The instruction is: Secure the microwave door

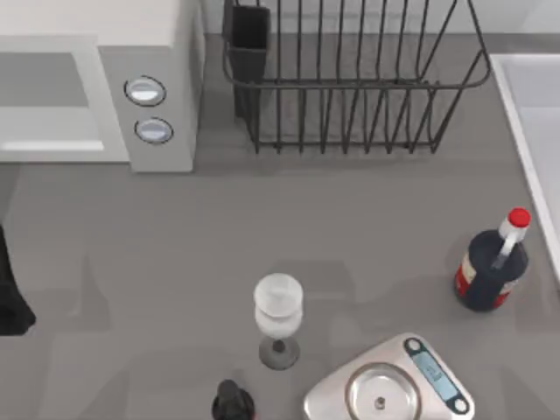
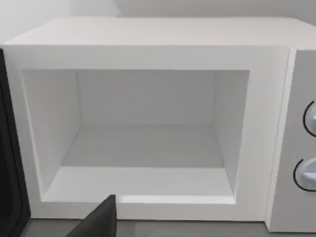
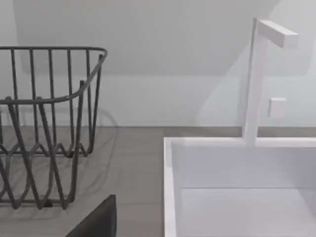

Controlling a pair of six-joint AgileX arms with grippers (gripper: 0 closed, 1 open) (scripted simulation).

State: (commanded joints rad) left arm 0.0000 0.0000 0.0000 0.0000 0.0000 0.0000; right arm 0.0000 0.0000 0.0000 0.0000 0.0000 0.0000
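The microwave (image 1: 149,35) stands at the table's back left, its grey control panel (image 1: 149,109) carrying two round knobs. In the left wrist view its white cavity (image 2: 148,143) is open and empty. The microwave door (image 2: 9,148) shows as a dark strip at the cavity's hinge side, swung wide open. My left gripper (image 2: 96,222) hovers a short way in front of the cavity's lower frame, touching nothing. A dark part of my left arm (image 1: 10,293) sits at the table's left edge. My right gripper (image 3: 96,222) is at the right, facing the dish rack and the sink.
A black wire dish rack (image 1: 350,79) stands at the back middle, and a white sink (image 1: 534,131) with a tap (image 3: 256,79) at the right. A wine glass (image 1: 278,315), a kitchen scale (image 1: 389,385), a dark red-capped bottle (image 1: 492,262) and a small dark object (image 1: 232,404) sit near the front.
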